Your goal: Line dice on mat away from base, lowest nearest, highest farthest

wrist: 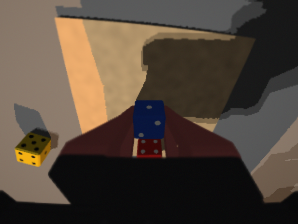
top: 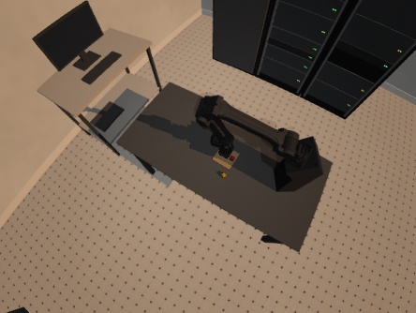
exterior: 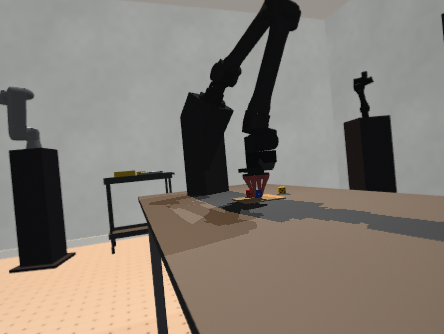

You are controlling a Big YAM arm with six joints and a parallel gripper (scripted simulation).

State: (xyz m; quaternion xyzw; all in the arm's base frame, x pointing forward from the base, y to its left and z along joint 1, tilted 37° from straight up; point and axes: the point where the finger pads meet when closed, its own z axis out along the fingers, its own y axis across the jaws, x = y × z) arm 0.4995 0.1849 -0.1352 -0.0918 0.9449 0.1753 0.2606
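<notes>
A dark worktop (top: 262,206) carries the arm (top: 248,123), whose black base (top: 300,171) stands at one end and whose links reach out over the surface and fold down toward the mat (wrist: 120,65). In the exterior view the arm (exterior: 260,100) descends nearly vertically, ending in the hand (exterior: 255,186) with its red fingers (exterior: 249,180) low over the mat (exterior: 272,197). The mat is a thin tan rectangle lying flat on the worktop, partly covered by the arm's shadow; in the top view much of it (top: 224,162) shows beside the wrist. The hand (wrist: 148,131) is pinching the blue die (wrist: 148,119), its fingers closed against the die's two sides; the wrist view shows the blue die between them over the mat, with pale pips on its visible faces. Whether it touches the mat cannot be told. The red die (wrist: 150,148) lies just beside the blue die, on the side nearer the camera, also between the fingers' span; in the exterior view the red die (exterior: 249,193) and blue die (exterior: 258,193) appear side by side at mat level. The yellow die (wrist: 33,148) sits on the bare worktop, apart from the mat's edge and from the hand, black pips on its visible faces; it shows likewise in the top view (top: 223,174) and the exterior view (exterior: 282,189).
</notes>
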